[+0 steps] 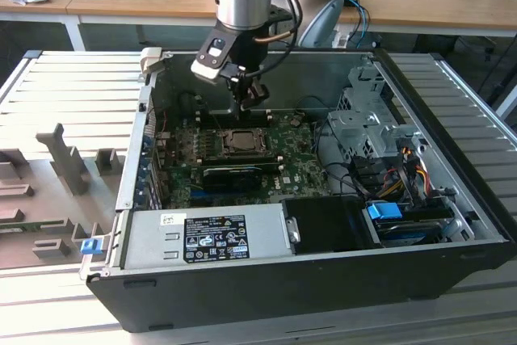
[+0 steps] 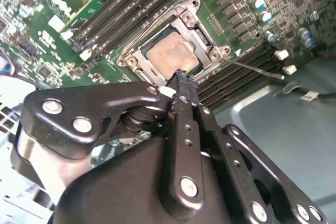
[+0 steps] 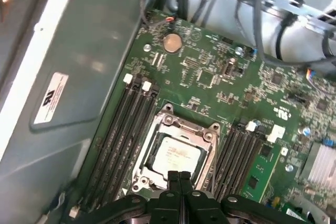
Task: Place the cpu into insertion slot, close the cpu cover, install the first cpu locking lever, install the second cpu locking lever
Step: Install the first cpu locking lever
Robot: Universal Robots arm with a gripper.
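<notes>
Some legible print on the motherboard

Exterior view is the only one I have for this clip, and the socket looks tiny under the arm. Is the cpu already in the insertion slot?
Observer: Yes. In both wrist views the cpu lies flat in the insertion slot, pale face up.
Operator: And the cpu cover?
Observer: In the second wrist view the cpu cover appears to lie down around the cpu, which shows through its window.
Operator: Are the fingers carrying anything?
Observer: No. In the first wrist view the fingers are pressed together with nothing between them, and the gripper is at the slot's edge.
</notes>
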